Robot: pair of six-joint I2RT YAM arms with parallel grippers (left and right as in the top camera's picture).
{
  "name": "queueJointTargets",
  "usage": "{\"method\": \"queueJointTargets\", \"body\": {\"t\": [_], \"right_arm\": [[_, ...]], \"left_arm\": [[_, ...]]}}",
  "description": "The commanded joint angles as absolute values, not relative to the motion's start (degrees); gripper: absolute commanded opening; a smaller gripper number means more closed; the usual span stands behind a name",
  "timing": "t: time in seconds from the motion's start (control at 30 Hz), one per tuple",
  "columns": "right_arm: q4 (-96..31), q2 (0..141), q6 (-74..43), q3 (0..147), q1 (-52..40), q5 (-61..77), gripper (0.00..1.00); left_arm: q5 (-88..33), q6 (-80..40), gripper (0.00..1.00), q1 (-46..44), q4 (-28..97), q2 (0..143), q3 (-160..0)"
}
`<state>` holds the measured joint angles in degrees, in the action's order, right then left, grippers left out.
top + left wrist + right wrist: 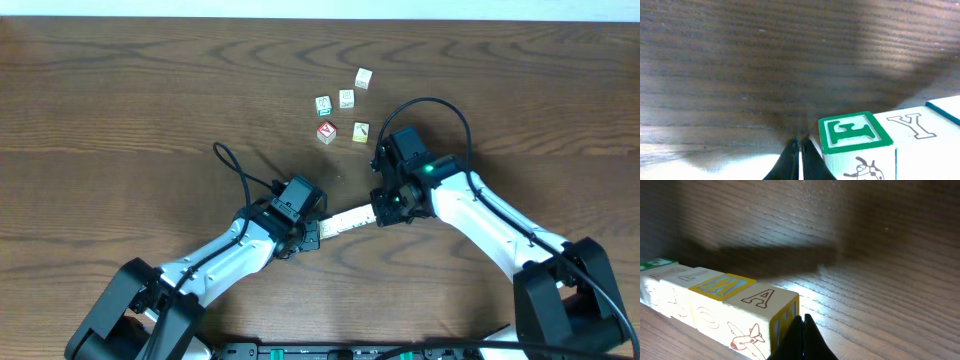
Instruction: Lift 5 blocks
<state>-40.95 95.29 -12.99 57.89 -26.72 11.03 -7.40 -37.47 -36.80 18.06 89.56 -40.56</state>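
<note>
Room for moving lies wide on the dark desk (120, 100): bare wood stretches left and right, and its far edge runs along the top of the overhead view. Near the middle, the row of five blocks (346, 220) lies end to end between the two arms. The left fingers (313, 238), pressed together, sit just beside the green-framed E block (854, 131). The right fingers (383, 212), also pressed together, touch the A block (760, 300). Whether the row clears the desk I cannot tell. Loose cubes (345, 100) sit apart beyond it, among them a red-faced cube (326, 131).
</note>
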Motion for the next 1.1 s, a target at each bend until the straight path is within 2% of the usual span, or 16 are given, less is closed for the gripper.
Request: {"method": "queueJointTargets", "body": {"t": [0.0,0.83,1.07], "right_arm": [[-39.9,94.1,-13.3,58.8,-30.9,27.4,0.01],[-42.1,94.1,-13.3,58.8,-31.8,27.2,0.01],[-41.1,94.1,-18.7,58.8,-33.5,24.8,0.01]], "left_arm": [[-17.6,-36.5,0.07,-39.7,15.4,88.6,-46.2],[-17.6,-36.5,0.07,-39.7,15.4,83.4,-46.3],[-17.6,-36.7,0.07,-39.7,15.4,83.4,-46.3]]}}
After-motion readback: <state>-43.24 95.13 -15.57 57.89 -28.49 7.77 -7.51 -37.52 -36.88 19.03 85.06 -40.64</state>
